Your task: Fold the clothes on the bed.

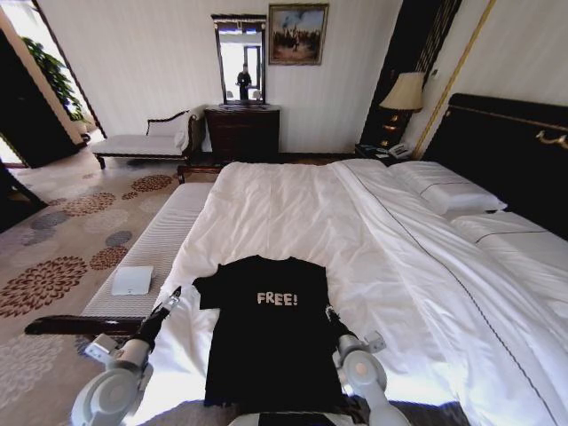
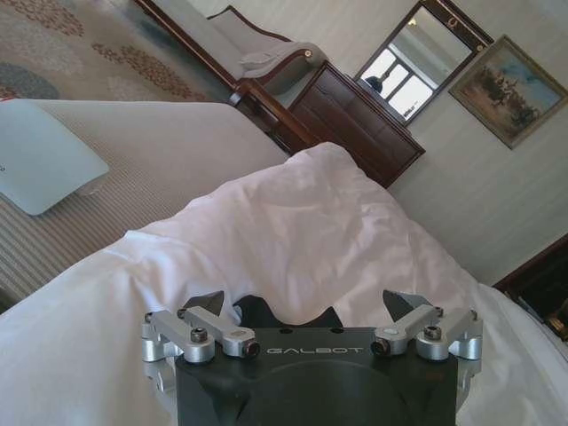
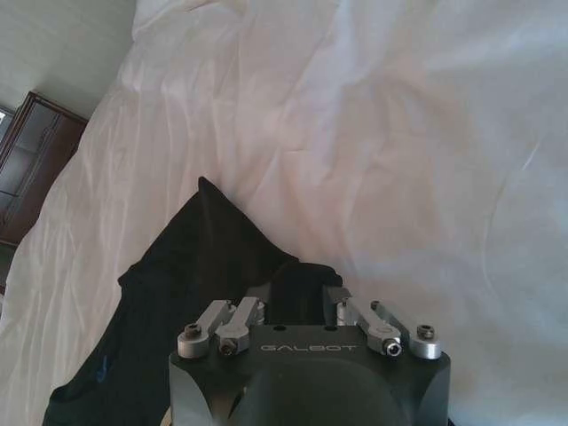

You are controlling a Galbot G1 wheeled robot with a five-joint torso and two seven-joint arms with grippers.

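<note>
T-shirt [image 1: 266, 328] lies flat on bed [image 1: 399, 266], long axis toward robot, between both grippers: left gripper [image 1: 171, 300] open and empty, right gripper [image 1: 330, 315] narrower, at sleeve, grip unclear.

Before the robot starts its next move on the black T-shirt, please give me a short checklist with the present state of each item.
1. T-shirt lies flat, lettering up, on the bed: ok.
2. Left gripper beside the shirt's left sleeve: ok.
3. Right gripper at the shirt's right edge: ok.
4. Left gripper open over the duvet: ok.
5. Right gripper has hold of fabric: cannot tell.
6. Left sleeve spread out: ok.
</note>
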